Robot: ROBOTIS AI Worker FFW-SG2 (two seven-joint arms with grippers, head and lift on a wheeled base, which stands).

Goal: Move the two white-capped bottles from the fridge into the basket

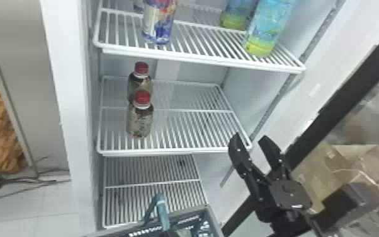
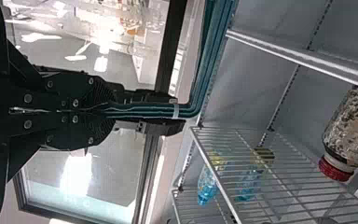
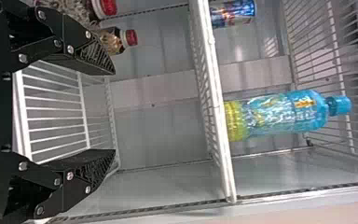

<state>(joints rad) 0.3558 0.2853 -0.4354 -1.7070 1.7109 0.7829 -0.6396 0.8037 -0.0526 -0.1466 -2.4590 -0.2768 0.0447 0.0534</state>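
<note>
Two dark bottles with red caps stand one behind the other on the middle fridge shelf: the front bottle (image 1: pixel 140 121) and the rear bottle (image 1: pixel 140 84). Right of them, by that shelf's front right corner, is my right gripper (image 1: pixel 249 140), open and holding nothing. In the right wrist view, the right gripper (image 3: pixel 114 112) has its fingers wide apart, with a red-capped bottle (image 3: pixel 112 39) beyond one finger. Below the shelf, the basket (image 1: pixel 209 220) shows at the bottom edge, its teal handle (image 1: pixel 161 209) raised. My left gripper (image 2: pixel 182 113) is shut on the basket handle (image 2: pixel 207 60).
The upper shelf (image 1: pixel 198 60) holds a blue-and-red can (image 1: pixel 159 23) at left and two blue bottles with yellow-green bases at right, the nearer one being a blue bottle (image 1: pixel 269 28). Below is a lower rack (image 1: pixel 154 183). The fridge's left wall (image 1: pixel 69 104) and open door frame (image 1: pixel 346 91) flank the shelves.
</note>
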